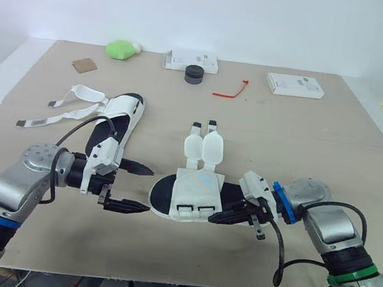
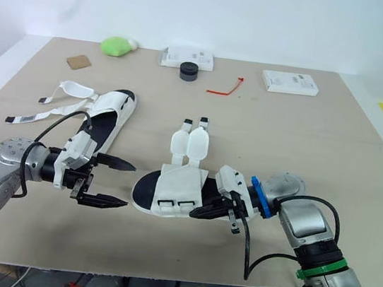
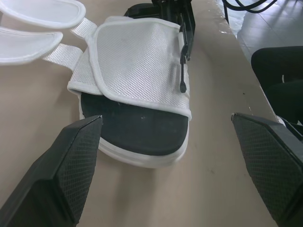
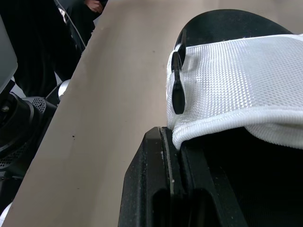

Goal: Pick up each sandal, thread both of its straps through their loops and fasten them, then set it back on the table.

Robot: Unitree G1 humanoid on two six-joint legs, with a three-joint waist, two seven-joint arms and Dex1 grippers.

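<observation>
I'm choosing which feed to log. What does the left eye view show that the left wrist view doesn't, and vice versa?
Left eye view adds the second sandal with loose straps, the green lump and the red tie. Left wrist view adds the weave of the mesh upper, close up. Both share the near sandal and the left gripper, fingers open.

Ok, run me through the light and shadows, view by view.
Left eye view: soft, even light; only faint shadows on the table under the near sandal and the open left gripper. Left wrist view: mesh upper evenly lit, no glare, thin shadow along the sole. Right wrist view: deep shadow under the mesh upper; table bright.
</observation>
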